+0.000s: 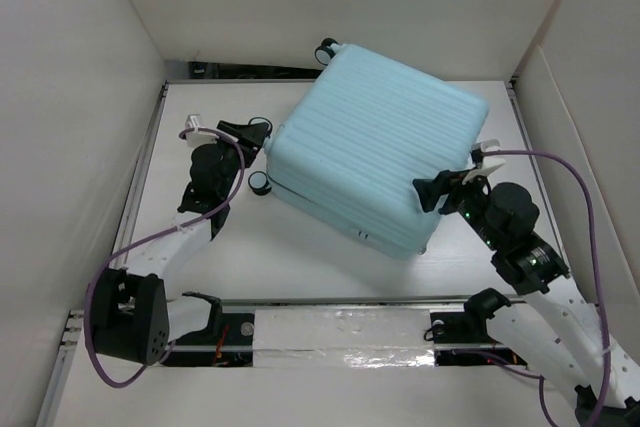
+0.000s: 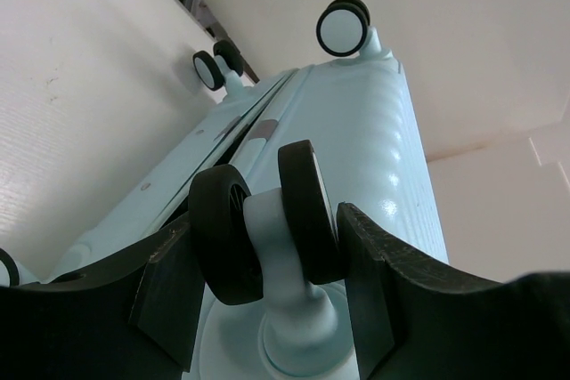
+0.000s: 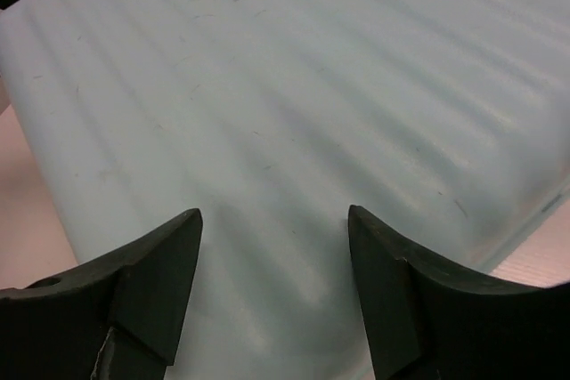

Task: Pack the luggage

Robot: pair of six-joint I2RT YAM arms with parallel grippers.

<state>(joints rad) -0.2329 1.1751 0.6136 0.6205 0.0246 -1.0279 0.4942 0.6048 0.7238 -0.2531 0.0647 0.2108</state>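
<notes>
The luggage [image 1: 380,157] lies flat and closed on the table, ribbed pale aqua shell up and turned at an angle. My left gripper [image 1: 250,130] is at its left corner, shut on a black twin spinner wheel [image 2: 307,211]. In the left wrist view both fingers press the wheel's outer faces around its aqua stem, left gripper [image 2: 265,220]. My right gripper [image 1: 440,190] hovers over the shell's right near corner. In the right wrist view the right gripper [image 3: 274,213] is open, with only ribbed shell [image 3: 285,86] behind the gap.
Two more wheels show at the back corner [image 1: 327,48] and the near left side [image 1: 260,183]. White walls box in the table on three sides. A taped rail [image 1: 340,332] runs along the near edge, and purple cables [image 1: 585,207] trail from both arms.
</notes>
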